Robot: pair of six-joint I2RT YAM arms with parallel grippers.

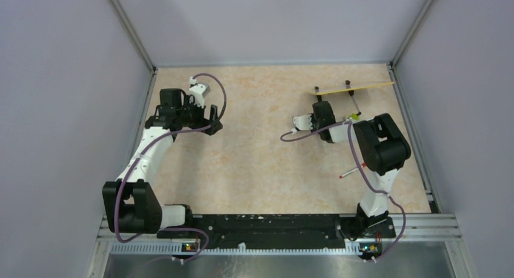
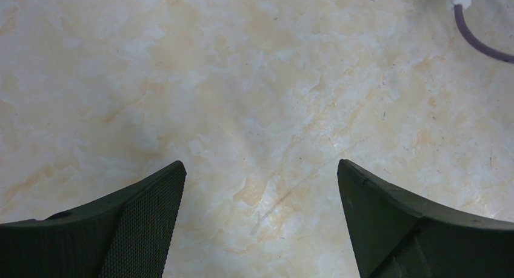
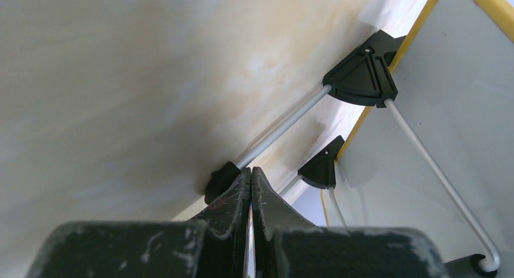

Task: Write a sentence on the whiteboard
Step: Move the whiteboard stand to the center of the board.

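Between grey walls [image 1: 60,108], whiteboard [image 1: 351,88] on tabletop [image 1: 260,163].

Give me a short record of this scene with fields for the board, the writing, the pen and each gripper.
whiteboard: stands at the far right of the table, seen edge-on from above
sentence: none visible; the board face in the right wrist view is blank
marker: thin, red-ended, lies on the table beside the right arm
left gripper: open, over bare table, holds nothing
right gripper: shut, close to the board's wire legs
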